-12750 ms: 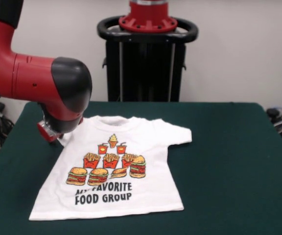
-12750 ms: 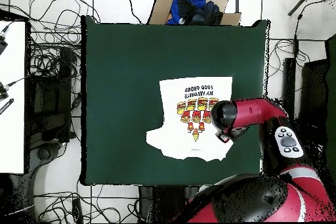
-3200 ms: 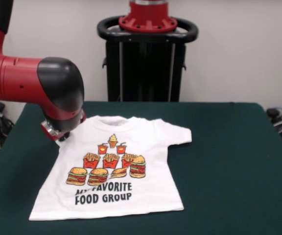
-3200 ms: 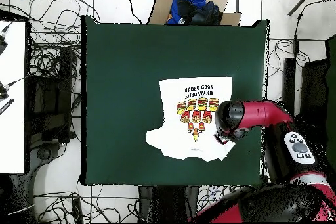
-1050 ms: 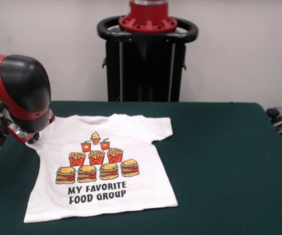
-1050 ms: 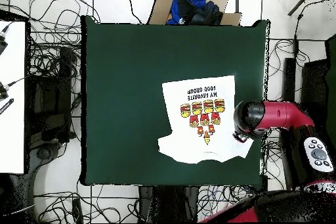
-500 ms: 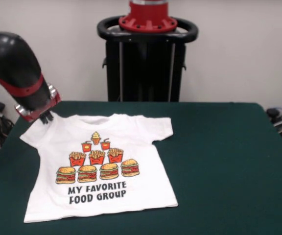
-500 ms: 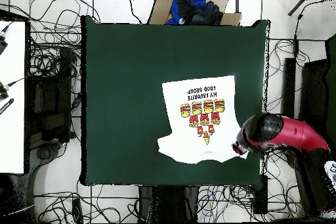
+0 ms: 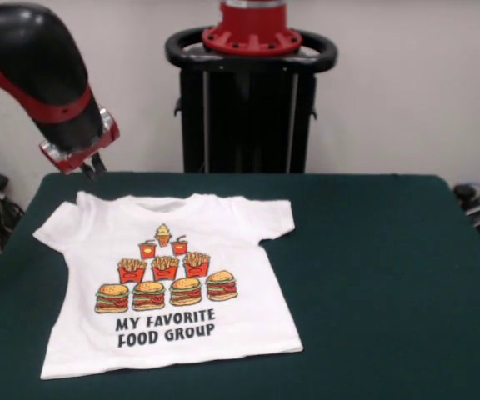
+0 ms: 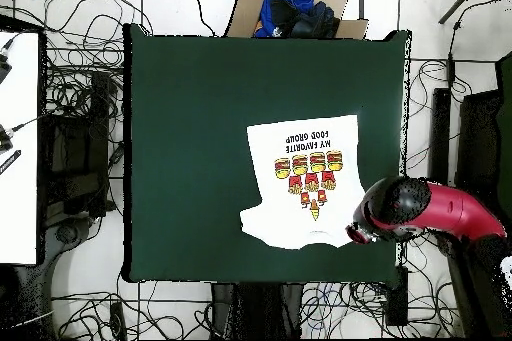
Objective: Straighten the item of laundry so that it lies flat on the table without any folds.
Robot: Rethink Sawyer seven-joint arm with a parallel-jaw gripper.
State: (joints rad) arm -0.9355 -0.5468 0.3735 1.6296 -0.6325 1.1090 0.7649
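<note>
In the front view we see the T-shirt (image 9: 169,283) spread print-side up on the dark green desk (image 9: 390,275), filling the lower left part of the frame. Its hem lies toward the bottom edge and its collar points toward the top. Both short sleeves are laid out to the sides, one toward the left edge of the desk and one near the middle of the picture. The burgers, fries, drinks and the black words "MY FAVORITE FOOD GROUP" read plainly, and the cloth looks mostly flat, with a raised crease where the left sleeve joins the shoulder.

The pincer (image 9: 90,167) hangs in the upper left of the frame, at the end of the red and black arm (image 9: 36,58). It sits above and slightly behind the shirt's left sleeve, lifted clear of the cloth and holding nothing. Its dark tips are small and seem close together, but we cannot tell whether they are spread or pressed together.

In the overhead view the T-shirt (image 10: 305,182) lies in the lower right part of the desk (image 10: 190,137), print upside down, its collar toward the bottom of the picture. The pincer (image 10: 356,233) sits at the shirt's lower right corner, over the sleeve there, and the arm (image 10: 440,209) reaches in from the right edge.
</note>
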